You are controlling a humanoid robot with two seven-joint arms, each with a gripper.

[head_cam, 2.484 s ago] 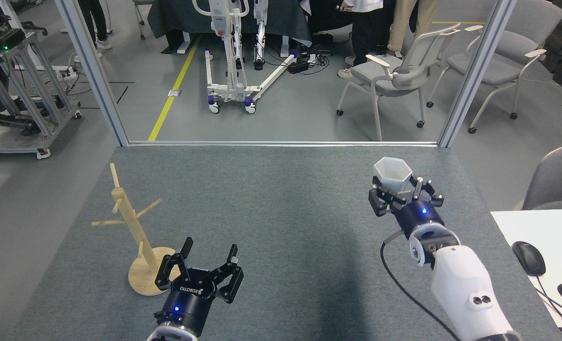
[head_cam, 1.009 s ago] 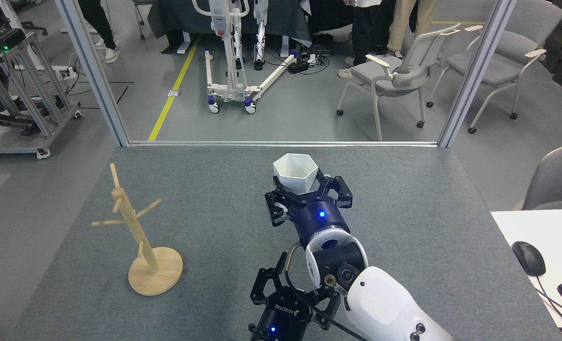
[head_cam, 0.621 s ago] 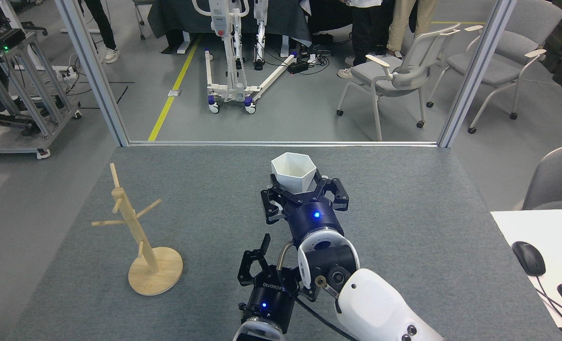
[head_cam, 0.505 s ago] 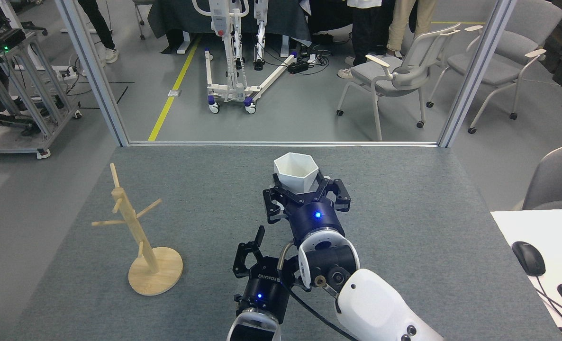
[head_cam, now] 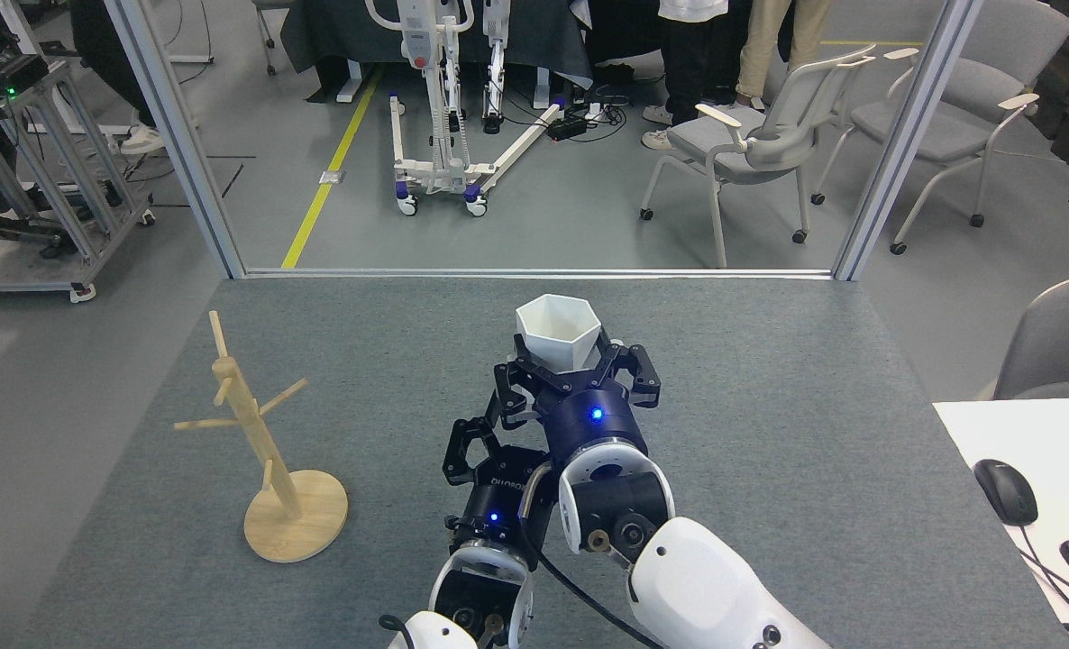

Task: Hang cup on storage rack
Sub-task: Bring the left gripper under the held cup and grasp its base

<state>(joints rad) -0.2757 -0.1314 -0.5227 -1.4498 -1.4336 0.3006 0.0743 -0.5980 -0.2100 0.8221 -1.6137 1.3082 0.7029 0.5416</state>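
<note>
The black fingers (head_cam: 608, 361) of the right gripper (head_cam: 563, 368) were closed around the lower part of the cup (head_cam: 557, 331), pinching its white faceted wall from both sides, with the hexagonal rim upright and open above them. The cup was held near the middle of the grey table (head_cam: 769, 433), toward its far half. Just below and to the left of it, the left gripper (head_cam: 485, 442) reached up beside the right wrist; one finger (head_cam: 460, 443) showed on its left side, while the other was hidden behind the right gripper's body, so whether it was spread or closed could not be told. Both grippers showed a small blue light on their dark round bodies, and a black cable (head_cam: 580, 590) ran along the white right forearm. The storage rack (head_cam: 260, 442) stood well apart to the left, near the table's left edge, its round wooden base flat on the surface and its post upright with bare pegs angled outward. Beyond the table's far edge stood grey chairs (head_cam: 751, 144) and a wheeled white frame (head_cam: 444, 171) on the floor, and a computer mouse (head_cam: 1005, 491) lay on a white desk at the right.
</note>
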